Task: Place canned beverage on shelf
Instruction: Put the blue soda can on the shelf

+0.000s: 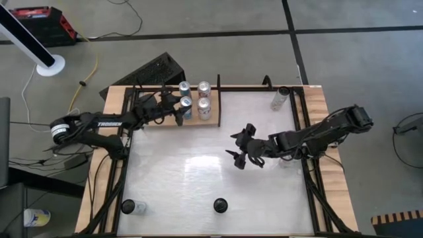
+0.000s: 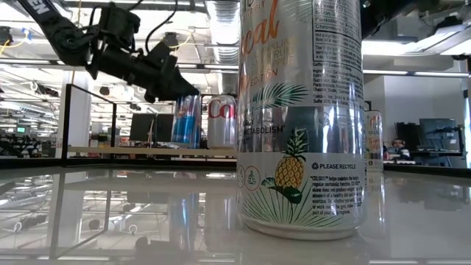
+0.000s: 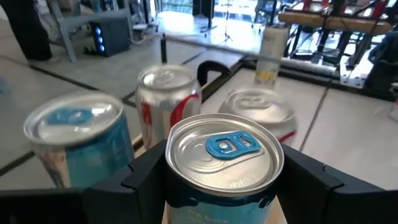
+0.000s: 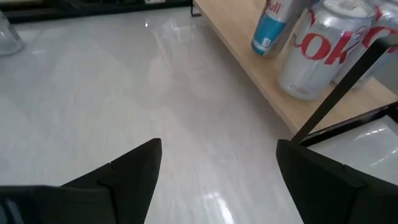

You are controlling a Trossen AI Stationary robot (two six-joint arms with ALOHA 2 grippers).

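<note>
Left wrist view shows the left pincer (image 3: 224,180) clamped on a blue-tabbed can (image 3: 222,163) over the shelf (image 1: 192,121) at ten o'clock; rigid, slick, best gripped mid-body. Right pincer (image 4: 217,174) gapes wide.

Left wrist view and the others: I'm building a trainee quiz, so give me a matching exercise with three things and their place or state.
Things:
1. left claw
2. right claw
3. pineapple can

Place or state:
A. open, above the bare white table
B. upright on the table, closest to the low camera
C. closed around the blue-tab can at the shelf

Pairs: 1-C, 2-A, 3-B
</note>
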